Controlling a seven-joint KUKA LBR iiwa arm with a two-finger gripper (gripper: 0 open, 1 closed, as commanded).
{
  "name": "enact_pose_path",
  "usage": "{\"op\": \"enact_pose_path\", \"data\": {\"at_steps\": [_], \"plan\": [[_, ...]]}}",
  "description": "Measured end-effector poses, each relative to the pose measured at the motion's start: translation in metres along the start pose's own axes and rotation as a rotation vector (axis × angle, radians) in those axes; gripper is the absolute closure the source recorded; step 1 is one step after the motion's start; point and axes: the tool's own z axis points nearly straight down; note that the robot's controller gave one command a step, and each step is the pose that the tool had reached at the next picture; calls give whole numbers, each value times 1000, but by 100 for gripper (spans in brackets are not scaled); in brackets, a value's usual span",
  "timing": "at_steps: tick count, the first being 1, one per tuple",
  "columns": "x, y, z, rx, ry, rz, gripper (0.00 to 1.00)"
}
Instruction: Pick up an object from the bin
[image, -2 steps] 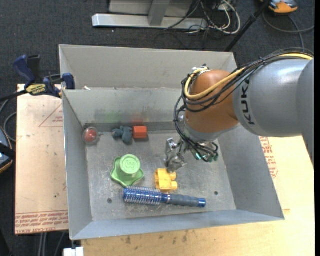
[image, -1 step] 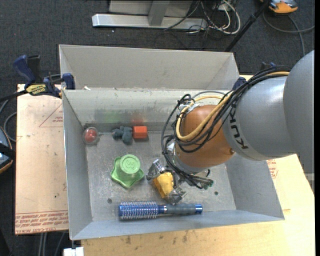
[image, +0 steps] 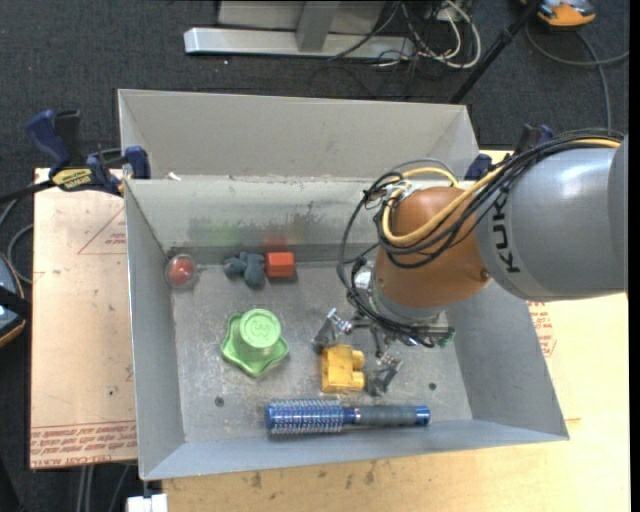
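Observation:
My gripper (image: 354, 352) hangs low in the middle-right of the bin, below the arm's orange cover, with its two fingers spread apart. One fingertip (image: 328, 331) stands at the upper left of a small yellow block (image: 341, 369), the other fingertip (image: 381, 374) at its right side, so the block lies between and just below them. Along the front wall lies a blue hairbrush (image: 344, 416), bristled head to the left. A green ridged cup (image: 255, 341) rests upside down to the left of the block.
Along the back wall sit a reddish ball (image: 181, 270), a dark grey lump (image: 245, 268) and an orange block (image: 281, 264). The arm reaches in over the right wall.

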Motion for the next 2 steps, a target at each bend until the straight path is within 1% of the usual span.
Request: {"op": "enact_pose_path", "data": {"at_steps": [1,2], "plan": [[0,-1,-2,2,3,-1,100],[-10,6,-130,3,5,-60,100]]}}
